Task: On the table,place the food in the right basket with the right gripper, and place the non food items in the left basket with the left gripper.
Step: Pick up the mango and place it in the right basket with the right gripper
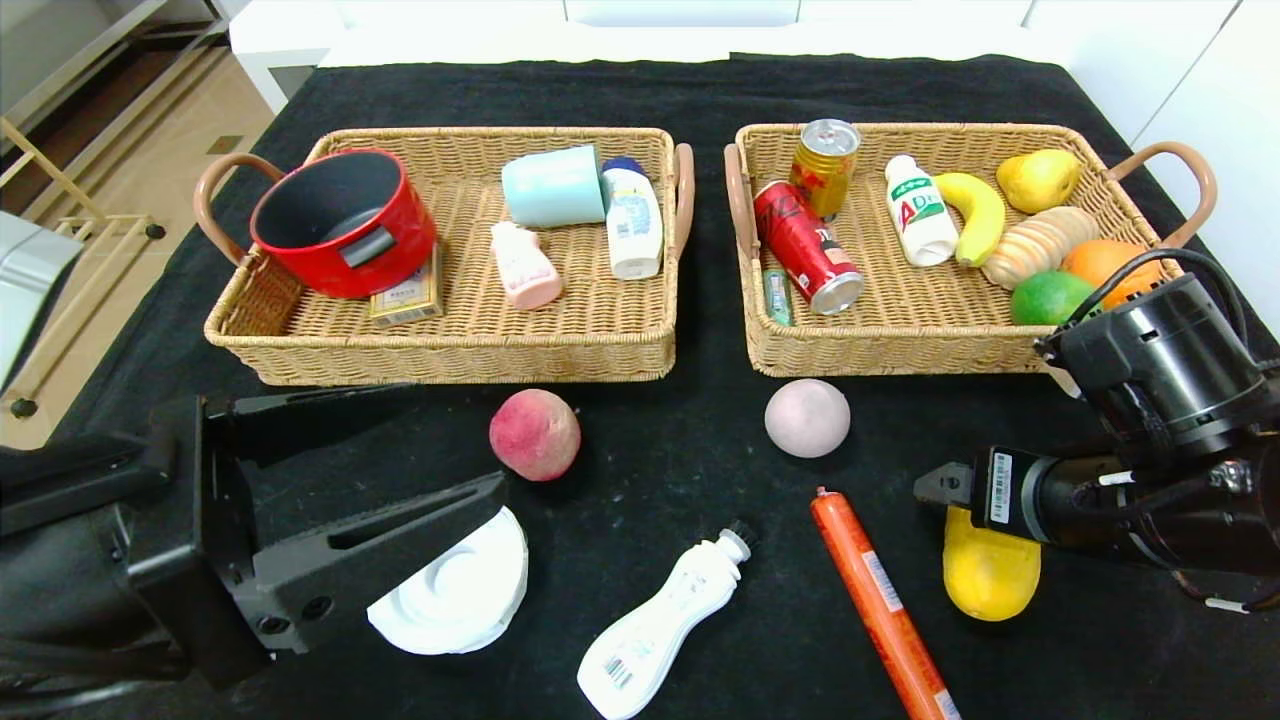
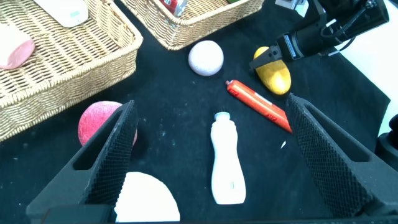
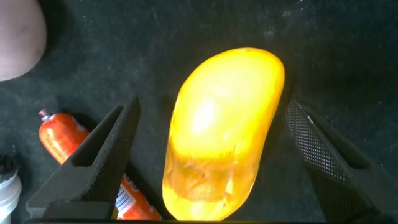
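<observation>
- My right gripper point(image 3: 205, 155) hangs over the yellow fruit point(image 1: 990, 570) near the table's point(image 1: 700, 500) front right edge, fingers spread either side, not touching.
- Sausage stick point(image 1: 880, 605) just beside; open cloth beyond.
- My left gripper point(image 2: 208, 155), jaws apart, over the white disc point(image 1: 455, 590).

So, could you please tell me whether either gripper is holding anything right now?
Nothing is held: the right gripper straddles the yellow fruit, jaws open; the left gripper is open too.

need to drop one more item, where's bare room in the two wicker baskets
Left wicker basket: bare weave along its near side, below the pink bottle and white bottle. Right wicker basket: small patch between red can and green lime; its far right is crowded.
</observation>
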Controlling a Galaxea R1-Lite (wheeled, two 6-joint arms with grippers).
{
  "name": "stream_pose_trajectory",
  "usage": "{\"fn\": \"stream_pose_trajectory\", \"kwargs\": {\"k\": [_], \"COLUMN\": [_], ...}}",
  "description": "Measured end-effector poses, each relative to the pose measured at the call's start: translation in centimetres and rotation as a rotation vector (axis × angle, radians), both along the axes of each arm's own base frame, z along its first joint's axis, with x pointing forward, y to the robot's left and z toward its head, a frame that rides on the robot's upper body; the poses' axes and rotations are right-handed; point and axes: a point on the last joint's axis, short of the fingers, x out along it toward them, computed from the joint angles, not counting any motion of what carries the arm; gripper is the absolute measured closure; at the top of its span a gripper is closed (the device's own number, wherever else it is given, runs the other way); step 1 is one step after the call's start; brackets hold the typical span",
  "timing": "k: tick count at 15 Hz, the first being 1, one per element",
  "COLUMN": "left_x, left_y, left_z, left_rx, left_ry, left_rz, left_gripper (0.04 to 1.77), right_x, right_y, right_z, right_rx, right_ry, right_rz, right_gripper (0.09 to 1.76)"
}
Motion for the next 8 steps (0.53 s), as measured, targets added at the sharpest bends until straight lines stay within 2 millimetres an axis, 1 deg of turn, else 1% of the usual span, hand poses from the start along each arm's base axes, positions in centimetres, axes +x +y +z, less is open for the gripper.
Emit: {"fn": "stream_pose_trajectory", "kwargs": {"k": [3,6,7,8], "left_x": [-0.02,-0.06,-0.07,-0.11], "left_y": [0.02,0.05,0.07,0.09], "left_z": [-0.06,-0.07,-0.08,-0.08], "left_rx": [0.008,0.013,0.015,0.016], "left_ry": [-0.006,-0.015,-0.017,-0.017], "left_rz": [0.0,0.001,0.001,0.001], "left_gripper": [0.09,0.09,0.09,0.09], "right_x": [0.14,0.24,0.24,0.25], "right_y": [-0.02,0.07,0.1,0.14], "right_z": [-0.16,-0.33,-0.44,-0.56], "right_rx": [-0.003,-0.006,-0.009,-0.011], "right_ry": [0.005,0.011,0.015,0.018], "right_rz": [-0.003,-0.002,-0.001,-0.001], "right_gripper": [0.14,0.63,0.77,0.83]}}
